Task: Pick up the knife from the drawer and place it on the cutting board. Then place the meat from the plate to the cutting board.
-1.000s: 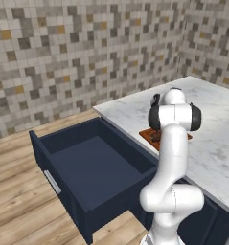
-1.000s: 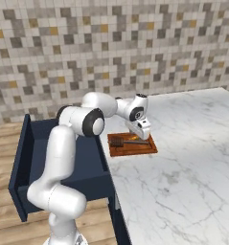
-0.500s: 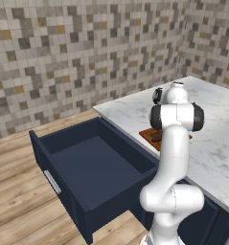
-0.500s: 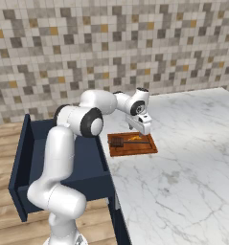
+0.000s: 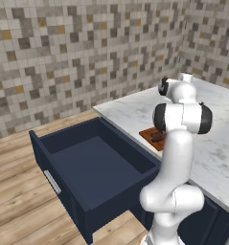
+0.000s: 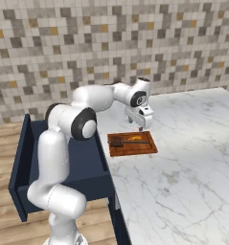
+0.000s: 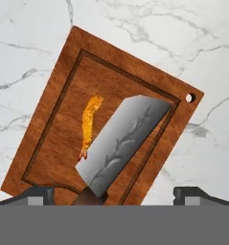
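The drawer (image 6: 58, 162) stands pulled open at the left, its navy box beside the marble desk (image 6: 183, 162). On the desk near that edge lies the cutting board (image 6: 132, 143), bare marble around it. The knife (image 7: 120, 143) and the orange-brown meat (image 7: 89, 125) rest side by side within the board's groove. Above hangs the tool (image 6: 140, 127), fingertips (image 7: 39, 194) spread, pinching nothing.

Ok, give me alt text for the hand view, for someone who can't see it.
A reddish-brown cutting board lies at an angle on a white marble counter, seen from above. On it rest a knife with a broad silvery blade and, beside the blade, a thin orange strip of meat. The open pincer shows both dark tips along the bottom.
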Controlling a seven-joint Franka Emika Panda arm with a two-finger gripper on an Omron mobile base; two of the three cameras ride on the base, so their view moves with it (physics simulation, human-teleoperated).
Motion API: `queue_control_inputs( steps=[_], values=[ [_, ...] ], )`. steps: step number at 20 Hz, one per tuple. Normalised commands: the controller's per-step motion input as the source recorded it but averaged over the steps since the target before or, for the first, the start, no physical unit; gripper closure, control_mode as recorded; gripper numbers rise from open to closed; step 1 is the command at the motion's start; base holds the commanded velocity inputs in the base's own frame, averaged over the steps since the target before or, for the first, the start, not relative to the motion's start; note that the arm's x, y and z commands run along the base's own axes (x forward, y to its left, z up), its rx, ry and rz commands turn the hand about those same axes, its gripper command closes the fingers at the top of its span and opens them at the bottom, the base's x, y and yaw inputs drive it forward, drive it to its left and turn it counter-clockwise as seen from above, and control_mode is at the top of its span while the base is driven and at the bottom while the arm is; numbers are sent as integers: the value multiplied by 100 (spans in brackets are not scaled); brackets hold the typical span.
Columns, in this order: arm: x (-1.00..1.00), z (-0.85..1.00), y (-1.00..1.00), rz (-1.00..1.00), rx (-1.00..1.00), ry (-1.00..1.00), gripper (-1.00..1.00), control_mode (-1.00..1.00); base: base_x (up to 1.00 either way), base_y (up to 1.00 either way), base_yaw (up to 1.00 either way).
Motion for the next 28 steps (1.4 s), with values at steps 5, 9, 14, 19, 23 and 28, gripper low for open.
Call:
queue_control_inputs(
  steps=[5, 9, 14, 19, 23, 28],
  values=[
    [-63, 65, 0, 0, -1, -2, -100, -100, 0, 0, 0],
    [-69, 62, 5, 0, -3, -2, -100, -100, 0, 0, 0],
    [-75, 60, 23, 0, -4, -4, -100, -100, 0, 0, 0],
    [-76, 58, 37, 0, -6, -4, -100, -100, 0, 0, 0],
    [-75, 52, 42, 0, -8, -5, -100, -100, 0, 0, 0],
    [-79, 41, 46, 0, -10, -8, -100, -100, 0, 0, 0]
  ],
)
